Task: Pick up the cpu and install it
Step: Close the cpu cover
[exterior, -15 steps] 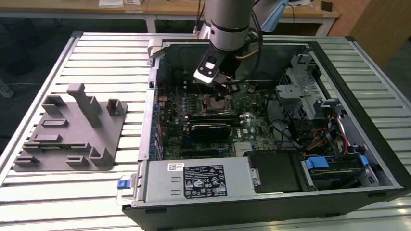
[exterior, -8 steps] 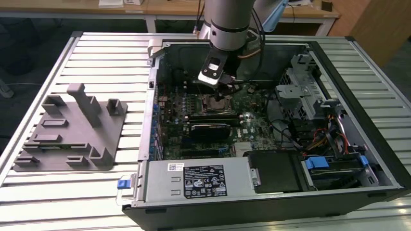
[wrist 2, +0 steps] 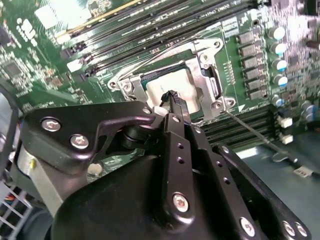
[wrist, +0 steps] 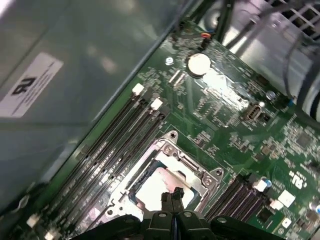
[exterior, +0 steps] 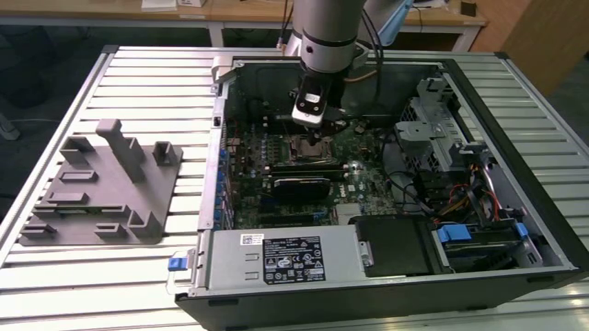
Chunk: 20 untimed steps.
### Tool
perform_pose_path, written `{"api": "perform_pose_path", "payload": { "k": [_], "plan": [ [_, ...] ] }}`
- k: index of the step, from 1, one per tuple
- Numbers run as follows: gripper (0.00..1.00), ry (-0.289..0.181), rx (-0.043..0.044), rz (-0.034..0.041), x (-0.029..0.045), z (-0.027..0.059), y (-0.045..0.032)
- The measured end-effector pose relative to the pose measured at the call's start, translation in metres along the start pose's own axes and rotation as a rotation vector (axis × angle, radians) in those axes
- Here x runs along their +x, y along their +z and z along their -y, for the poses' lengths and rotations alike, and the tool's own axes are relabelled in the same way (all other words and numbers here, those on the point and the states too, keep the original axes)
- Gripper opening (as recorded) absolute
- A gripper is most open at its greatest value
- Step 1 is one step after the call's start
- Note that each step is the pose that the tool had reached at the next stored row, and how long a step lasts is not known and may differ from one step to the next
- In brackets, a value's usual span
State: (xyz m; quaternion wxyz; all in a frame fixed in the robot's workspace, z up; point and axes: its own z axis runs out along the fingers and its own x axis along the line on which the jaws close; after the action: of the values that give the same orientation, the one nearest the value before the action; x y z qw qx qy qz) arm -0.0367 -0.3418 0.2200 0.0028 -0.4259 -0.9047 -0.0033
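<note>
Where the socket [wrist 2: 212,57] opens on the motherboard [wrist 2: 40,65], the cpu [wrist 2: 186,90] lies flat inside its metal frame, silvery top up. In the first wrist view the cpu [wrist: 152,186] shows the same way, bordered by the socket [wrist: 192,167] on all sides. The gripper [wrist 2: 172,96] stands right over the chip with its two black fingers pressed together, nothing between them. Their joined tip sits over the cpu's top; whether it touches the metal I cannot tell. In the first wrist view the gripper [wrist: 172,194] meets in one thin seam above the pale square.

A thin lever [wrist 2: 255,135] runs out from a corner of the socket across the board. Rows of dark memory slots [wrist 2: 150,25] lie just beside the frame, and a line of small capacitors [wrist 2: 277,50] stands on its other side. A round coin cell [wrist: 198,62] sits farther off on the motherboard [wrist: 225,110], past the memory slots [wrist: 115,145].

From the exterior view the gripper [exterior: 319,129] reaches down into the open case [exterior: 515,96] over the socket [exterior: 308,147], near the middle of the motherboard [exterior: 368,183]. The power supply [exterior: 285,255] fills the case's near edge. Well apart – on the slatted table [exterior: 55,89] toward the exterior view's left – lies a grey holder [exterior: 101,186].
</note>
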Motion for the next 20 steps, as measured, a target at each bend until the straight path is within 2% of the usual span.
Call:
{"api": "perform_pose_path", "payload": {
  "k": [20],
  "plan": [
    [0.11, -0.364, 0.0029, -0.0013, 0.0, 0.0, 0.0018]
  ]
}}
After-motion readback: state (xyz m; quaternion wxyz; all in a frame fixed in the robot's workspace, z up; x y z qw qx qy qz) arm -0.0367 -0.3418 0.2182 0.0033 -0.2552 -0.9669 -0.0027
